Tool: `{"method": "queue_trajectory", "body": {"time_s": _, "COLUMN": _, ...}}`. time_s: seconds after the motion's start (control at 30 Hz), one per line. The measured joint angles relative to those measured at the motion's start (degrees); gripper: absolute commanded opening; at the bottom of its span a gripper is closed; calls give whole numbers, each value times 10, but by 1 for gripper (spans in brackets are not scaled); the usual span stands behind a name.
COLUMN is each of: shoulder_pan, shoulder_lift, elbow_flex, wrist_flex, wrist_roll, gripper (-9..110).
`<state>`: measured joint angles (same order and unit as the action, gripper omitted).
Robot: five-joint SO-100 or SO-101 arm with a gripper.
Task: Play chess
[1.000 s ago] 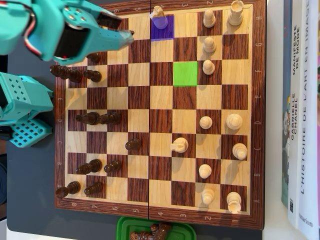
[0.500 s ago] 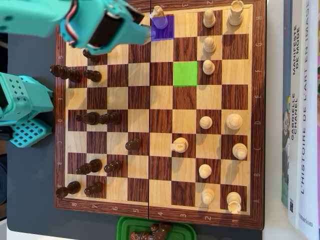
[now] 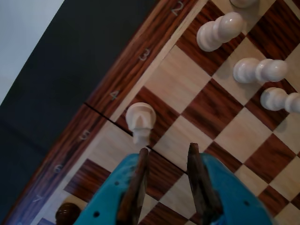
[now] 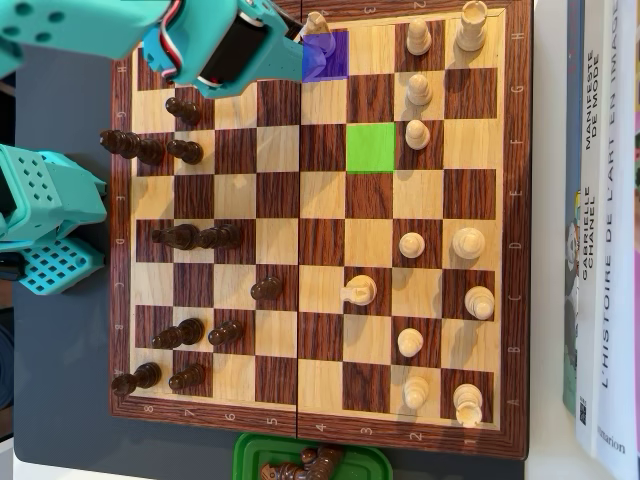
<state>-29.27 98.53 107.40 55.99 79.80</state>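
Note:
A white knight (image 3: 140, 119) stands on a dark square at the board's edge beside the number 4. My gripper (image 3: 168, 149) is open and empty, with its tips just short of the knight and a little to its right. In the overhead view the same knight (image 4: 316, 24) stands on a blue-marked square (image 4: 330, 58) at the top edge of the chessboard (image 4: 320, 425). My gripper (image 4: 296, 36) reaches it from the left. A green-marked square (image 4: 371, 147) lies two rows lower and one column to the right, with no piece on it.
Dark pieces (image 4: 180, 150) fill the board's left side and white pieces (image 4: 418, 134) the right. Three white pieces (image 3: 260, 70) stand beyond the knight. A green box (image 4: 250, 462) of captured pieces sits below the board. Books (image 4: 600, 230) lie on the right, the arm base (image 4: 45, 220) on the left.

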Motion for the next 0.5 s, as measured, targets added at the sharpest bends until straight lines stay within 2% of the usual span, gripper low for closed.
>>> {"method": "queue_trajectory", "body": {"time_s": 0.5, "shoulder_pan": -31, "shoulder_lift": 0, "elbow_flex": 0, "wrist_flex": 2, "wrist_roll": 31, "gripper": 14}}
